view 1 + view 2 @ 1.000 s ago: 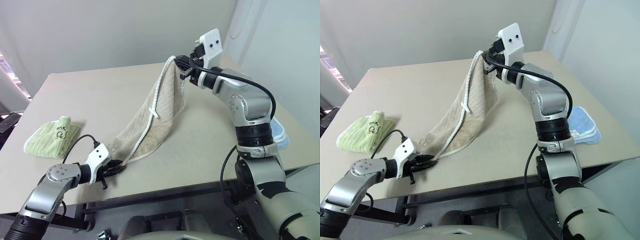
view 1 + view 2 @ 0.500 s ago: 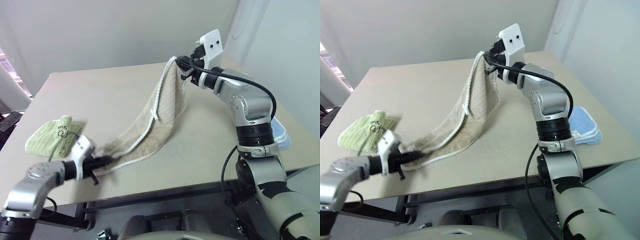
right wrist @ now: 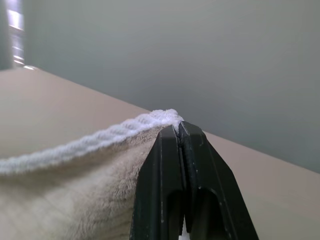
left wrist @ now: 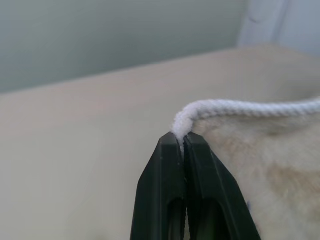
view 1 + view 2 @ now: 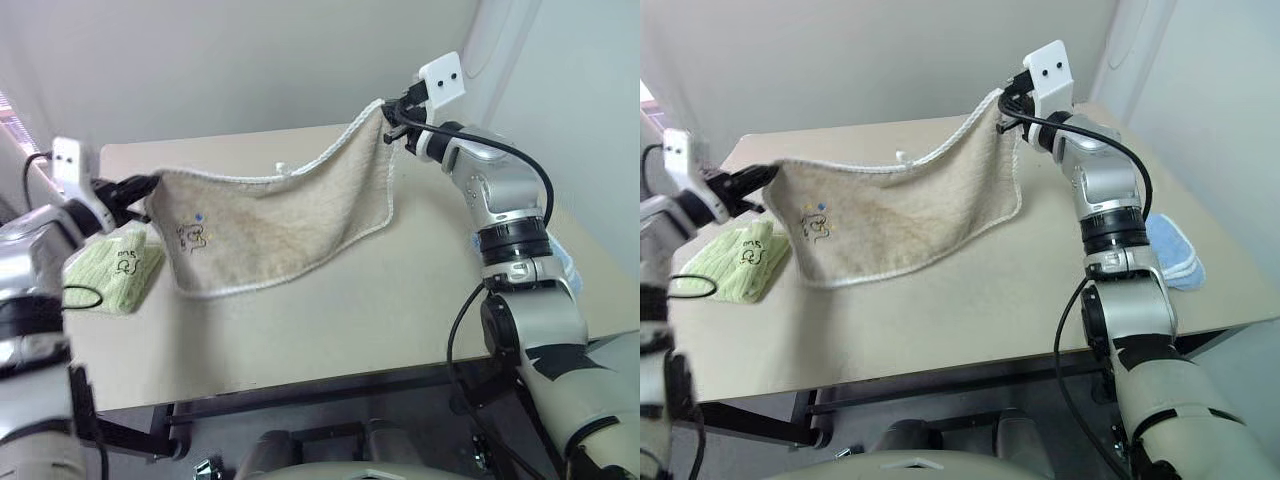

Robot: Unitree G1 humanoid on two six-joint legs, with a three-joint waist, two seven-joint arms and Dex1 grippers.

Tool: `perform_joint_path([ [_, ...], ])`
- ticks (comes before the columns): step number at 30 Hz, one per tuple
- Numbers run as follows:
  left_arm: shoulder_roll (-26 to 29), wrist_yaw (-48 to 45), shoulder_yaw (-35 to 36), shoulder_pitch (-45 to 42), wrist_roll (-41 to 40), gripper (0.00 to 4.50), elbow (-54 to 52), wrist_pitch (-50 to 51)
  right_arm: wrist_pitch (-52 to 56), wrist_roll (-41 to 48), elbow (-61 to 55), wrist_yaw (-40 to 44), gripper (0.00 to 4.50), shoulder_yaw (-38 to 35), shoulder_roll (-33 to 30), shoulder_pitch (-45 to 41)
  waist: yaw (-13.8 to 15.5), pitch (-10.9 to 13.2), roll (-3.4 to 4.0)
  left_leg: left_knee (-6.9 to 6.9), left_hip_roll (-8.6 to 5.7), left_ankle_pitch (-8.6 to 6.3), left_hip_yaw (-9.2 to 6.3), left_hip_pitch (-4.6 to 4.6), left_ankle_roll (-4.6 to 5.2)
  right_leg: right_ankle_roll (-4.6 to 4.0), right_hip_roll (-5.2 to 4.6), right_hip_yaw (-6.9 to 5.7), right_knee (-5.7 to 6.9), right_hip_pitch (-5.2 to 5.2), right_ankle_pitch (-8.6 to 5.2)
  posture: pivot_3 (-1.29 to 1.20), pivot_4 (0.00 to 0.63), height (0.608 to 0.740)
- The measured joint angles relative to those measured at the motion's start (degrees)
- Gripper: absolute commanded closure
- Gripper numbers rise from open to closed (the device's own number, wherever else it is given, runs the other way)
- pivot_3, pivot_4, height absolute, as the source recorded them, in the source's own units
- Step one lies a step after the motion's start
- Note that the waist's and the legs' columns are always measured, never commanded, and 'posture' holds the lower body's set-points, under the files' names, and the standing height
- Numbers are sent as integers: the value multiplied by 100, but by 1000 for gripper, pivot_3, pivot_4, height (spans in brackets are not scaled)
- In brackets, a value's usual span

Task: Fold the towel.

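Head view: I have the towel (image 5: 275,225) strung between both grippers, long axis running from left gripper (image 5: 143,184) up to right gripper (image 5: 393,113), body sagging below them over the table (image 5: 330,320)

Left wrist: fingers pinched on a corded corner

Right wrist: the right gripper likewise clamps its own corner

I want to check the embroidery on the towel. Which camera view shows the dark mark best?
The right eye view: the dark mark faces the camera on the spread towel. The left eye view shows it similarly. Both wrist views show a pinched corner with white edging, no mark.
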Motion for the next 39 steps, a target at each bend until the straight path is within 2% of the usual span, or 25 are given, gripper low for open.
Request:
perform_joint_path([
  [3,-407,459,-113,-1111,411,4463,1611,-878,-660,-216,1310,-464,4500,-52,31,-505,-7,7,-20,-15,-3,4,0,-15,-7,-1,-4,2,2,-24,2,0,0,740],
  [5,-589,702,-135,-1639,564,4463,2234,-1459,-1094,-282,1901,-741,4500,-132,40,-759,-23,6,-25,-29,5,4,5,-29,-8,-2,-10,10,4,-47,3,0,0,740],
  [8,-686,880,49,-2218,559,4463,2804,-2097,-1698,-292,2487,-958,4500,-371,33,-1067,-65,4,-27,-24,4,29,16,-118,-50,-2,-19,22,39,-149,3,0,0,740],
  [11,-676,657,96,-2294,588,4463,3012,-2435,-2059,-252,2684,-826,4500,-574,-63,-1114,-113,4,-27,-30,3,29,19,-123,-50,-2,-19,25,47,-154,3,0,0,740],
  [14,-635,-32,16,-2025,690,4463,3023,-2526,-2282,-138,2506,-182,4500,-674,-184,-892,-170,2,-31,-24,1,23,21,-112,-37,0,-16,24,47,-137,3,0,0,740],
  [18,-370,-1174,-59,-1151,700,4463,2745,-2640,-2457,-71,1765,418,4500,-669,-270,41,-228,2,-31,-4,6,10,20,-97,-13,-1,-8,25,61,-127,3,0,0,740],
  [21,-84,-1779,-71,-230,685,4463,2126,-2646,-1993,129,696,978,4500,-656,-408,1105,-226,1,-31,20,10,11,11,-100,-14,-2,-7,23,84,-128,2,0,0,740],
  [23,101,-2099,-61,491,623,4463,1344,-2565,-1435,410,-522,1419,4500,-646,-565,1969,-195,1,-31,42,12,9,5,-104,-12,-2,-8,21,93,-125,3,0,0,740],
  [28,512,-2316,206,2015,232,4463,-570,-1881,-252,987,-3045,2282,4500,-496,-1152,3696,-92,0,-33,84,11,7,2,-86,-9,-1,-11,17,107,-92,2,0,0,740],
  [31,638,-2315,434,2796,-10,4463,-1570,-1484,148,1144,-3784,2604,4500,-451,-1450,4376,-13,1,-32,95,19,9,7,-59,-6,-18,-2,16,99,-60,-12,0,0,740],
  [34,827,-2372,686,3864,-225,4463,-2606,-1118,483,1391,-4480,2940,4500,-452,-1847,5027,2,6,-28,77,39,6,5,21,-8,-9,-3,11,58,27,-27,0,0,740],
  [39,905,-2397,1028,5047,-386,4463,-3466,-760,909,1734,-5027,3072,4500,-719,-2167,5555,20,9,-32,79,50,-3,5,10,-24,-9,-6,2,48,24,-29,0,0,740],
])
